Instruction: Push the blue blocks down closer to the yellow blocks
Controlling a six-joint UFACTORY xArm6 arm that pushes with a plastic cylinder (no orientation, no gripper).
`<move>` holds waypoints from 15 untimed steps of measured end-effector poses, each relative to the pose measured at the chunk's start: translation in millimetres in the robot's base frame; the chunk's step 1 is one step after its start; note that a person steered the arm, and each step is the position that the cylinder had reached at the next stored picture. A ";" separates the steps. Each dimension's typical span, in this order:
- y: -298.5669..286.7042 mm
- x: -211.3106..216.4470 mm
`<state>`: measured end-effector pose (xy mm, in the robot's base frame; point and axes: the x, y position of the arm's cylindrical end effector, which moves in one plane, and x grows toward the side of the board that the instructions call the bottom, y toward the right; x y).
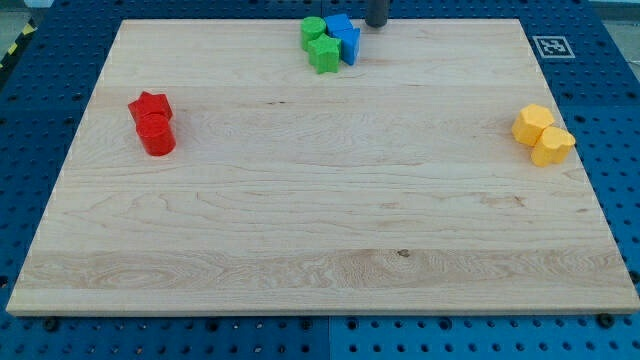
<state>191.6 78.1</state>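
Two blue blocks (344, 38) sit together near the view's top centre of the wooden board, touching two green blocks (319, 44) on their left. Two yellow blocks (542, 134) lie at the view's right edge, one a hexagon shape, well below and right of the blue ones. My tip (376, 25) is at the view's top, just right of and slightly above the blue blocks, a small gap apart from them.
Two red blocks (152, 123), a star shape above a cylinder, lie at the view's left. A fiducial tag (551, 46) lies just outside the board's top right corner. The board (320, 230) rests on a blue perforated table.
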 end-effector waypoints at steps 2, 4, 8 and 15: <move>-23.5 0.8; -39.7 1.2; -53.0 0.8; -49.1 56.0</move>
<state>247.6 29.0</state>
